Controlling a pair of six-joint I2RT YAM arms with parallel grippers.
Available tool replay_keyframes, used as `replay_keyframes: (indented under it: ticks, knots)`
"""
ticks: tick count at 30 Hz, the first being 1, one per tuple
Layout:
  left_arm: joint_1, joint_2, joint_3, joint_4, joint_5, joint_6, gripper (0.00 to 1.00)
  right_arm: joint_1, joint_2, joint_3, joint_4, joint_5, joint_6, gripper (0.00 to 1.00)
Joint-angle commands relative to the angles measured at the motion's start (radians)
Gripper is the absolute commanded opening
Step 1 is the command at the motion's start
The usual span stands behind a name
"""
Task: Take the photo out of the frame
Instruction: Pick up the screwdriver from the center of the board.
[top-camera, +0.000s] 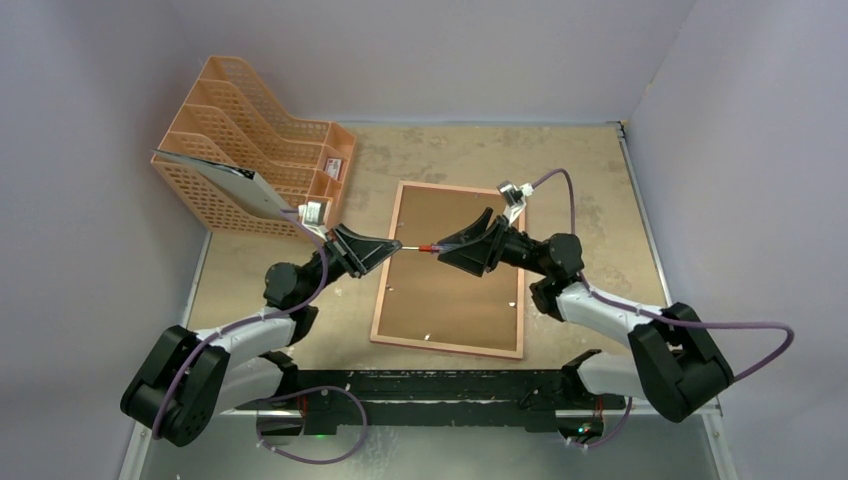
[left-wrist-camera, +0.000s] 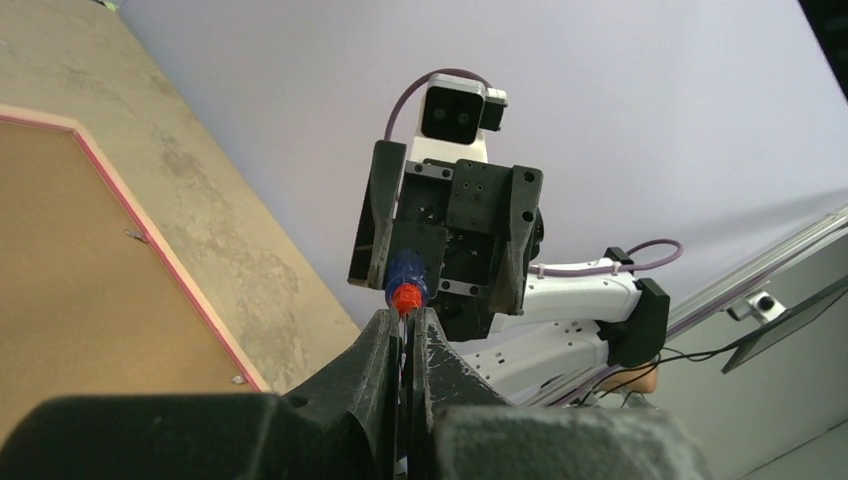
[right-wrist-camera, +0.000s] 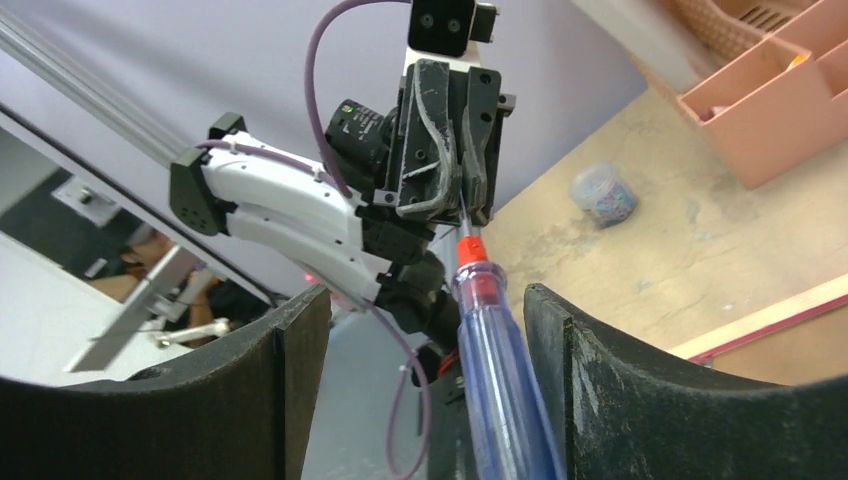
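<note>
Top view: frame (top-camera: 455, 300) lies flat on table (top-camera: 580, 180), centre, back up, brown backing showing, pink-red rim all round. Photo not visible in any view. Both arms meet above frame's far half, tip to tip, w/ a screwdriver (right-wrist-camera: 490, 340) bridging them. Orange file rack (top-camera: 250, 130) at far left; flat grey sheet (top-camera: 215, 172) rests on its near-left side, can't tell what it is. Top view too small to read the grips. L wrist view: L gripper (left-wrist-camera: 407, 325) clamped tight on the thin metal shaft just below the red collar; also shows small metal clips (left-wrist-camera: 133, 236) on the backing near the rim. R wrist view: R gripper (right-wrist-camera: 425, 305) spread wide, clear blue handle lying between its fingers, close by one finger, well clear of the other, no squeeze on it. Only this view shows a small bluish clump (right-wrist-camera: 605, 193) on table near the rack, too blurred to identify.
</note>
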Motion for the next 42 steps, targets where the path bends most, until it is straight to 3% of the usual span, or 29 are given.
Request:
replay_keyframes:
  ticks: [1, 8, 18, 24, 35, 42]
  knots:
    - [-0.005, 0.0, 0.033, 0.096, -0.018, -0.089, 0.0, 0.004, -0.051, 0.07, -0.144, -0.022, -0.254, 0.73]
    - [-0.005, 0.005, 0.03, 0.113, -0.021, -0.112, 0.0, 0.004, -0.06, 0.096, -0.214, -0.018, -0.328, 0.65]
    - [-0.005, 0.02, 0.026, 0.122, -0.014, -0.111, 0.0, 0.005, -0.02, 0.074, -0.042, -0.046, -0.219, 0.53]
    - [-0.005, 0.021, 0.026, 0.12, -0.017, -0.107, 0.0, 0.004, -0.005, 0.081, -0.052, -0.049, -0.216, 0.36]
    - [-0.006, 0.028, 0.029, 0.116, -0.009, -0.099, 0.0, 0.004, -0.013, 0.082, -0.051, -0.041, -0.216, 0.33]
    - [-0.007, 0.028, 0.025, 0.111, -0.013, -0.091, 0.0, 0.004, -0.004, 0.085, -0.043, -0.05, -0.206, 0.11]
